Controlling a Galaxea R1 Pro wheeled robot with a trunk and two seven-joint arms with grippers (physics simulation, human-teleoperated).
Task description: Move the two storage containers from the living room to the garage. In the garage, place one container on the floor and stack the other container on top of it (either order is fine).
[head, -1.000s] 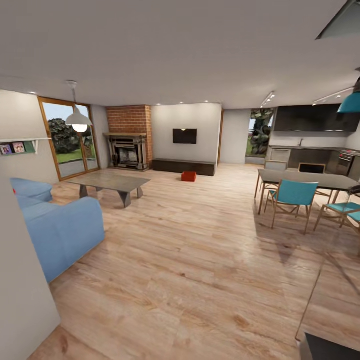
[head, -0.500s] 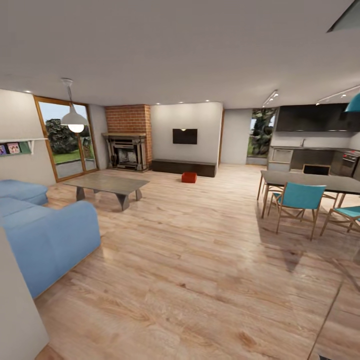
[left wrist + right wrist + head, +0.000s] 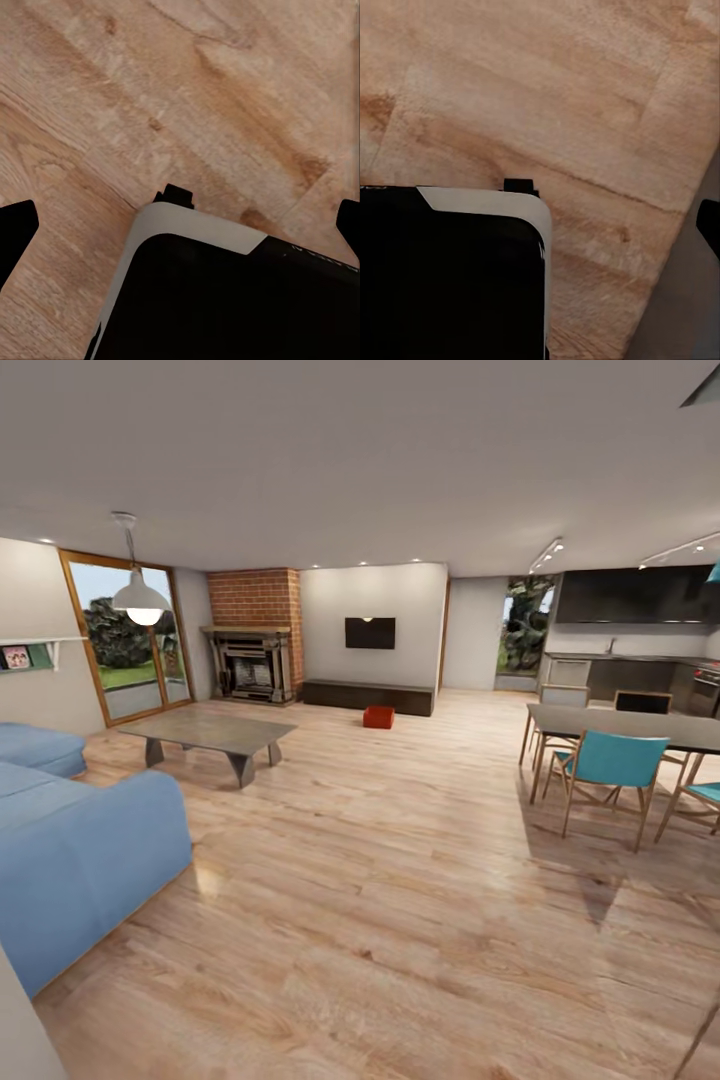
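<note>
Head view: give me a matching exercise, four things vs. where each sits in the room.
Things:
1. red bin
2. sofa
3. TV
4. teal chair

Places:
A. near left, on the wood floor
B. on the far wall, right of the brick fireplace
C. at the dining table, on the right
D. on the floor in front of the low dark bench

Pairs: 1-D, 2-A, 3-B, 4-C

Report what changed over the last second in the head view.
The camera moved straight forward: the wall edge at lower left slid almost out of frame, and the blue sofa and dining chairs shifted. The orange-red container stayed on the wood floor by the bench.
</note>
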